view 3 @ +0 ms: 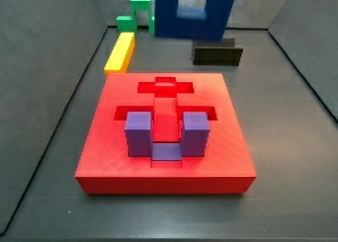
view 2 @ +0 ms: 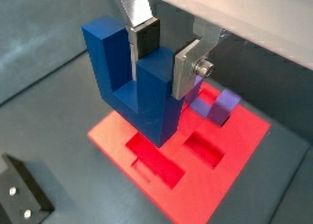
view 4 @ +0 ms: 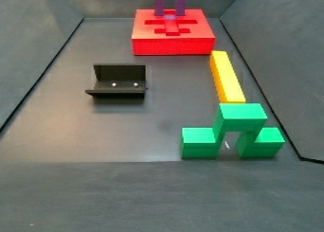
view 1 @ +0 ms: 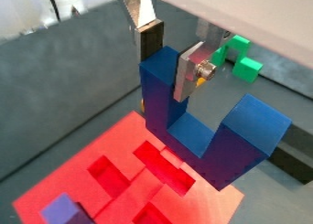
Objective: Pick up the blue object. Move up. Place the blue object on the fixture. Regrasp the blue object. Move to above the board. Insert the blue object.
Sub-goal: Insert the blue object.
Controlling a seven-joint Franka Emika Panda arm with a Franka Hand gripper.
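End effector [view 2: 164, 56] clamped on one prong of the blue object [view 2: 134, 81] (prongs up), hanging above the board [view 2: 232, 150], purple block [view 3: 160, 135] seated in the board.

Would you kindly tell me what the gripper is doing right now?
Gripper: closed on one prong of the blue object, holding it in the air above the board.

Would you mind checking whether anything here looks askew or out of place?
Nothing stands out. The gripper holds the blue object by one prong above the board, the purple block sits squarely in its slot, and the fixture stands empty.
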